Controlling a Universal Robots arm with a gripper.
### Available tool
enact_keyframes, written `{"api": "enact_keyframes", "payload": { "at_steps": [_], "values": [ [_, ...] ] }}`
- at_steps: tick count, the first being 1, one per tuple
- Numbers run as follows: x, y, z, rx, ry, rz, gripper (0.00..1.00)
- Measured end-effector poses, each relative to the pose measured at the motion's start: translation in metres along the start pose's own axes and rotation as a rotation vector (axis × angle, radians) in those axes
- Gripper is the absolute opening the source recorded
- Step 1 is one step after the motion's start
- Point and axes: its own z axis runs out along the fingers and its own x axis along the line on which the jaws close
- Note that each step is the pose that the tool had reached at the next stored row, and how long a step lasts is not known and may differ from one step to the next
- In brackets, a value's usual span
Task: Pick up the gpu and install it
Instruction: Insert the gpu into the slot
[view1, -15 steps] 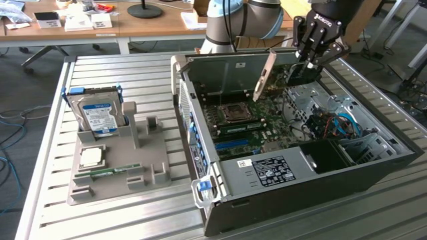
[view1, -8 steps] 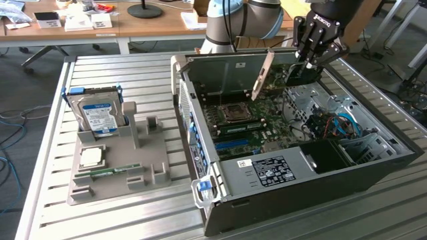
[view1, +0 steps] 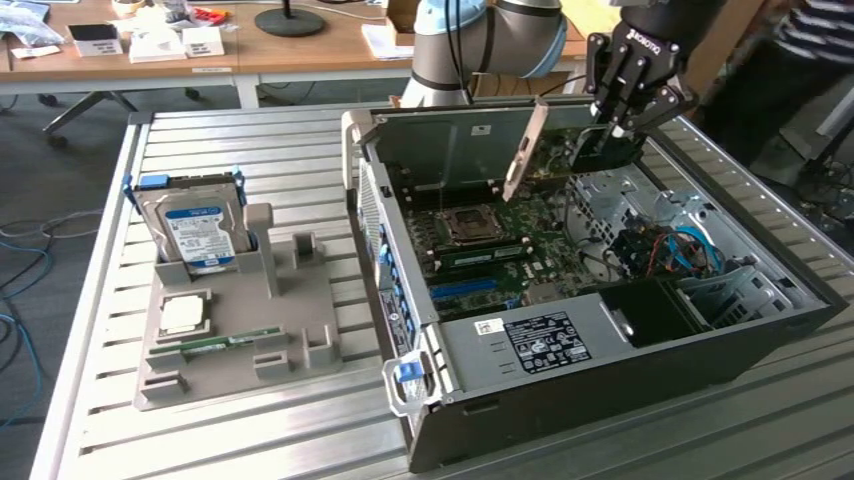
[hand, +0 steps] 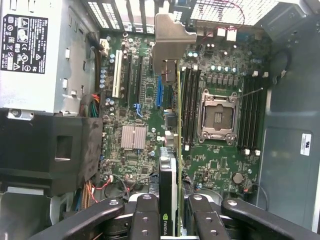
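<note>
The gpu (view1: 567, 160) is a thin dark card with a metal end bracket (view1: 527, 150). It hangs on edge over the open computer case (view1: 601, 380), above the motherboard (view1: 507, 240). My gripper (view1: 617, 135) is shut on the card's end away from the bracket. In the wrist view the gpu (hand: 178, 150) runs edge-on from between my fingers (hand: 145, 220) out to its bracket (hand: 170, 40). It hovers over the board between the expansion slots (hand: 132, 80) and the memory slots (hand: 190, 105). Whether it touches a slot I cannot tell.
A grey holder (view1: 240, 330) at the exterior view's left carries a hard drive (view1: 198, 225), a processor (view1: 183, 315) and a green memory stick (view1: 214, 343). Inside the case sit a power supply (view1: 534, 340) and a CPU socket (hand: 218, 116). A person (view1: 814, 40) stands at the far right.
</note>
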Motion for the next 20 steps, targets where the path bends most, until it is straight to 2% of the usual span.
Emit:
{"api": "enact_keyframes", "payload": {
  "at_steps": [5, 8, 11, 12, 13, 20],
  "values": [
    [0.000, 0.0040, 0.0013, 0.0181, -0.0007, -0.001, 0.27],
    [0.000, 0.0055, 0.0016, 0.0240, -0.0010, -0.001, 0.27],
    [0.000, 0.0077, 0.0020, 0.0258, -0.0011, -0.001, 0.27],
    [-0.001, 0.0124, 0.0023, 0.0264, -0.0010, 0.000, 0.27],
    [-0.001, 0.0134, 0.0026, 0.0266, -0.0012, 0.005, 0.27],
    [-0.001, 0.0155, 0.0043, 0.0277, -0.0017, 0.032, 0.27]
  ]
}}
